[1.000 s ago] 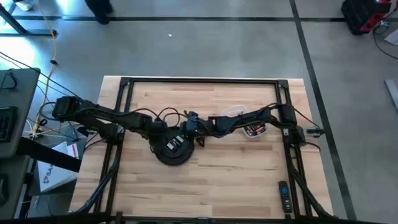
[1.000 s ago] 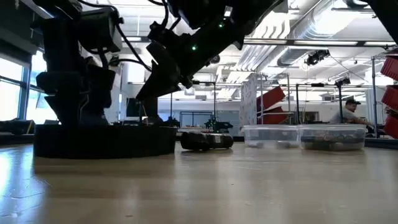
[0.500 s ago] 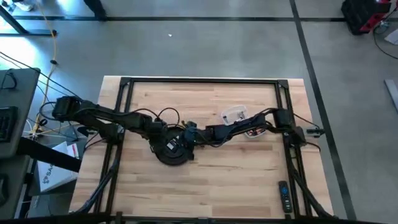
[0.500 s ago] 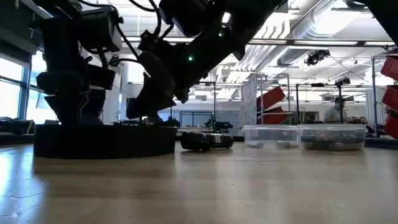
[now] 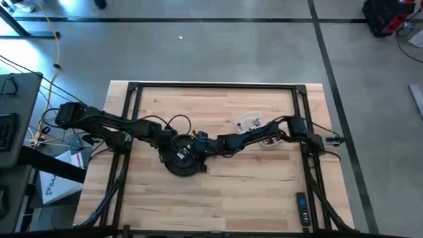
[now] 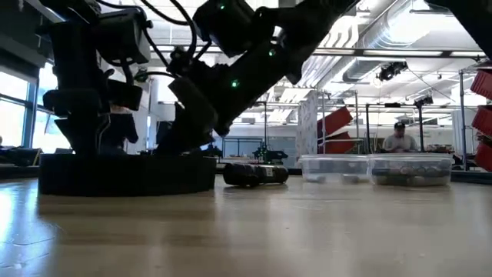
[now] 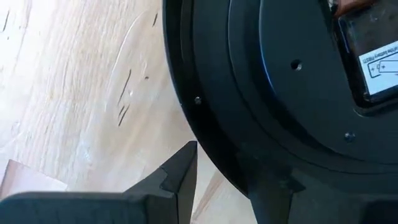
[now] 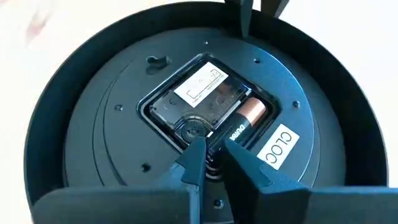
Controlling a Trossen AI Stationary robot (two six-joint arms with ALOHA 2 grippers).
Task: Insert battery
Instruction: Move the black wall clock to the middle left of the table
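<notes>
Right wrist view shows our right gripper (image 8: 211, 163), nearly pinched shut, pushing the copper and black battery (image 8: 244, 119) into the round black clock back (image 8: 81, 118) at mid frame. Our left gripper (image 7: 217, 180) grips the clock's rim so it stays put.

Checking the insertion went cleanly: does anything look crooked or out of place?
Nothing stands out. The copper-and-black battery lies in its slot on the round black clock's back, with the right hand at its end.

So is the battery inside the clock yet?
In. The battery lies in the slot of the square box on the clock back, with the right gripper tips at its end. Whether it is pushed fully down, cannot tell.
</notes>
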